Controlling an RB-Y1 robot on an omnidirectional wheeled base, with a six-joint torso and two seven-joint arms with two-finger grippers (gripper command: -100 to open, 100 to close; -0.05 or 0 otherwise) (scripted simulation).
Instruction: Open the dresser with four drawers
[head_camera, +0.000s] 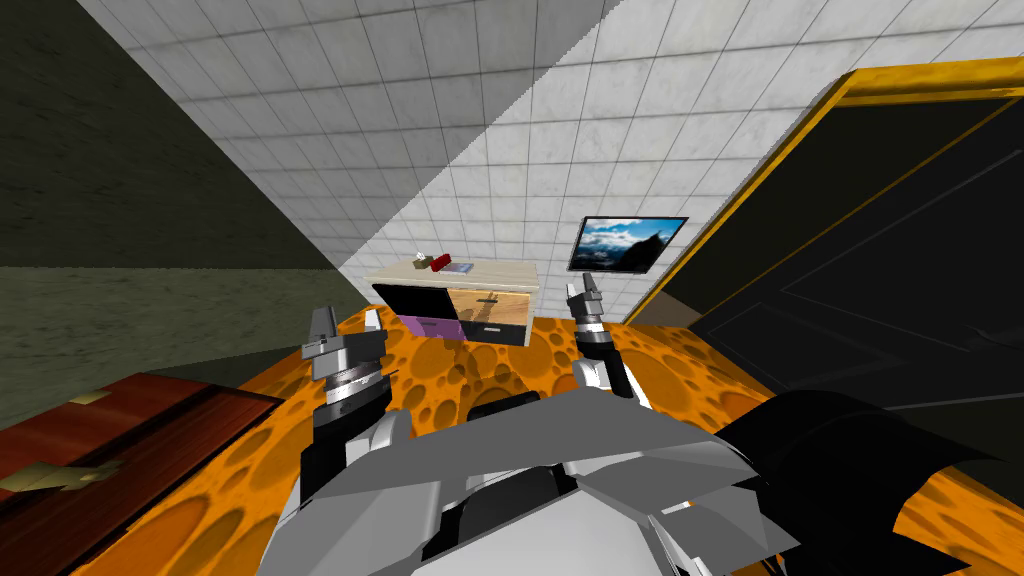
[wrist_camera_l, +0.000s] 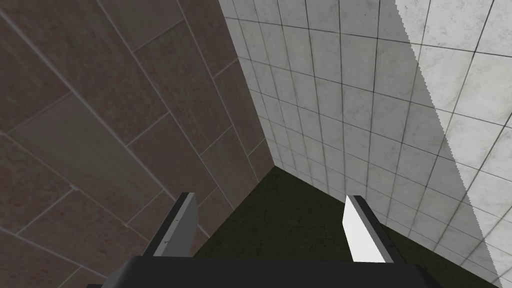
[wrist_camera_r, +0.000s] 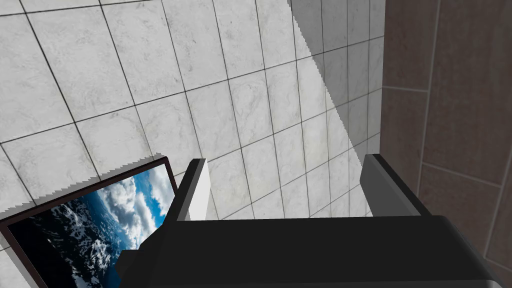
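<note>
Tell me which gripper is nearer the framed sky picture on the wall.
Right. In the head view the right gripper shows just below-left of the picture; the left gripper lies across the dresser from it.

Left claw (wrist_camera_l: 270, 196), right claw (wrist_camera_r: 285, 160): pale grey blade fingers (wrist_camera_l: 362, 232), black boxes (wrist_camera_r: 300, 250).

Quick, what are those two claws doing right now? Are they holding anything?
Left gripper: open, holding nothing.
Right gripper: open, holding nothing.
</note>
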